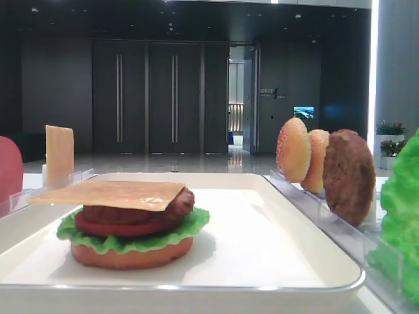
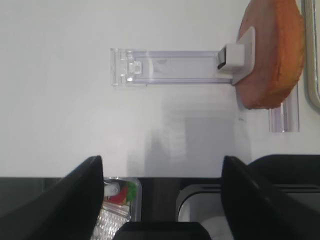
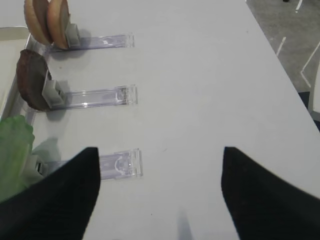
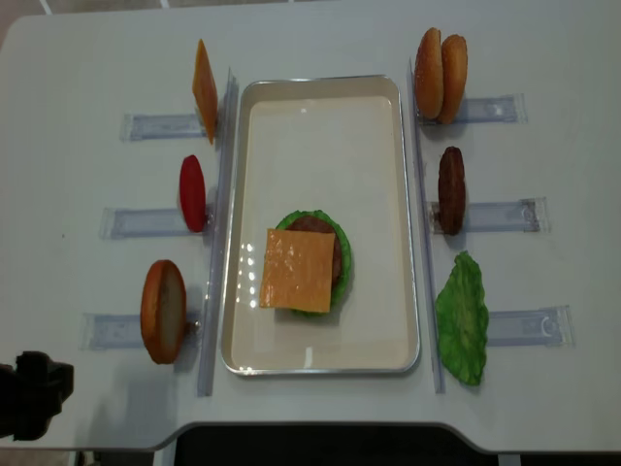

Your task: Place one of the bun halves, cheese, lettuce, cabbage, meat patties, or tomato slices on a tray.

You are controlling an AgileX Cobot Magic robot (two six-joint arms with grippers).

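On the cream tray [image 4: 320, 136] lies a stack: a cheese slice [image 4: 299, 269] on top of a meat patty [image 1: 134, 212], a tomato slice, lettuce [image 1: 131, 242] and a bun half [image 1: 131, 256]. My left gripper [image 2: 161, 195] stands open and empty over the table's front edge, near the bun half [image 2: 272, 55] held in its rack. My right gripper [image 3: 159, 190] is open with bare table between its fingers. To its left lie lettuce [image 3: 14, 150], a meat patty [image 3: 31, 80] and two bun halves [image 3: 47, 20].
Clear acrylic racks flank the tray. The left ones hold an upright cheese slice [image 4: 205, 89], a tomato slice [image 4: 192, 192] and a bun half [image 4: 163, 311]. The right ones hold bun halves [image 4: 441, 75], a patty [image 4: 451, 189] and lettuce [image 4: 462, 318].
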